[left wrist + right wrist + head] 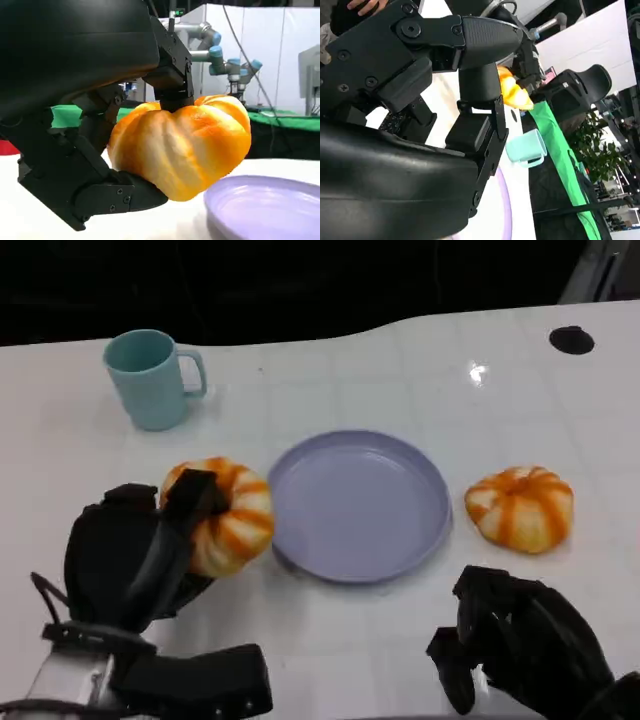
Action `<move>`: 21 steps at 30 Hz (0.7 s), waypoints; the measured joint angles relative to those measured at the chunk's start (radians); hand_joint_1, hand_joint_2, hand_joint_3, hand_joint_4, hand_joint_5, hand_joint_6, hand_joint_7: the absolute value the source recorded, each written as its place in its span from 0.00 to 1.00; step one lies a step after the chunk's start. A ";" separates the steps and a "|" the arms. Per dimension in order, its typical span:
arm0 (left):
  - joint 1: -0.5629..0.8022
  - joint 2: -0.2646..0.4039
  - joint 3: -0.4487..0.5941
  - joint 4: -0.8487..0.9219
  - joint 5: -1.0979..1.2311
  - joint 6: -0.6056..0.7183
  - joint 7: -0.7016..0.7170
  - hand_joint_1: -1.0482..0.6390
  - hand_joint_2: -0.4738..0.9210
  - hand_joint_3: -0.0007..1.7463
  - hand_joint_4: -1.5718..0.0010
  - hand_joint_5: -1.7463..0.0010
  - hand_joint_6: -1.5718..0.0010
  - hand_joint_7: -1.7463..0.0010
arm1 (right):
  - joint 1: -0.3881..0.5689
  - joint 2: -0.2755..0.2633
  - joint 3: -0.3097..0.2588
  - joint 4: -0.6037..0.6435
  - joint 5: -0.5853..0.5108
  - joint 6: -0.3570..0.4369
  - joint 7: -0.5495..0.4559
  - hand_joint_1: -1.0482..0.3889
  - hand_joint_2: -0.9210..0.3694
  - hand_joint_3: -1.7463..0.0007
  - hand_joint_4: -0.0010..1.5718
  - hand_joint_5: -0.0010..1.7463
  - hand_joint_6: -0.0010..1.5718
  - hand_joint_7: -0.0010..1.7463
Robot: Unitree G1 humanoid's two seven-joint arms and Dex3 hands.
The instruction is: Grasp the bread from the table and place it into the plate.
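An orange-and-white striped bread [228, 517] is held by my left hand [140, 550] just left of the lilac plate [360, 505]. In the left wrist view the bread [185, 145] sits between black fingers [170, 75] above and below it, lifted slightly off the table beside the plate's rim [260, 200]. A second striped bread [520, 507] lies on the table to the right of the plate. My right hand [520, 645] rests near the front edge, below that second bread, with its fingers curled and nothing in them.
A teal mug [152, 377] stands at the back left of the white table. A small black disc [571, 339] sits at the far right back. In the right wrist view the mug [526, 147] and a person's hand [365, 5] appear.
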 measured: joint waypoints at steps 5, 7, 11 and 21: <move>-0.078 -0.005 -0.011 0.048 -0.046 -0.083 -0.040 0.48 0.74 0.57 0.46 0.00 0.59 0.01 | -0.001 -0.001 -0.001 -0.002 0.001 0.012 -0.003 0.07 0.28 0.59 0.77 0.90 0.67 0.80; -0.119 -0.007 -0.026 0.091 -0.056 -0.126 -0.059 0.47 0.73 0.57 0.46 0.00 0.59 0.00 | -0.002 -0.003 -0.004 -0.002 0.001 0.014 -0.002 0.08 0.28 0.59 0.77 0.90 0.67 0.80; -0.196 -0.024 -0.055 0.168 -0.059 -0.160 -0.105 0.47 0.71 0.57 0.45 0.00 0.59 0.00 | -0.003 -0.005 -0.007 -0.002 0.007 0.017 0.001 0.09 0.29 0.58 0.77 0.90 0.67 0.80; -0.362 -0.091 -0.112 0.371 -0.091 -0.237 -0.183 0.47 0.72 0.52 0.42 0.00 0.49 0.15 | -0.003 -0.005 -0.009 -0.004 0.012 0.024 0.001 0.08 0.30 0.56 0.77 0.90 0.67 0.80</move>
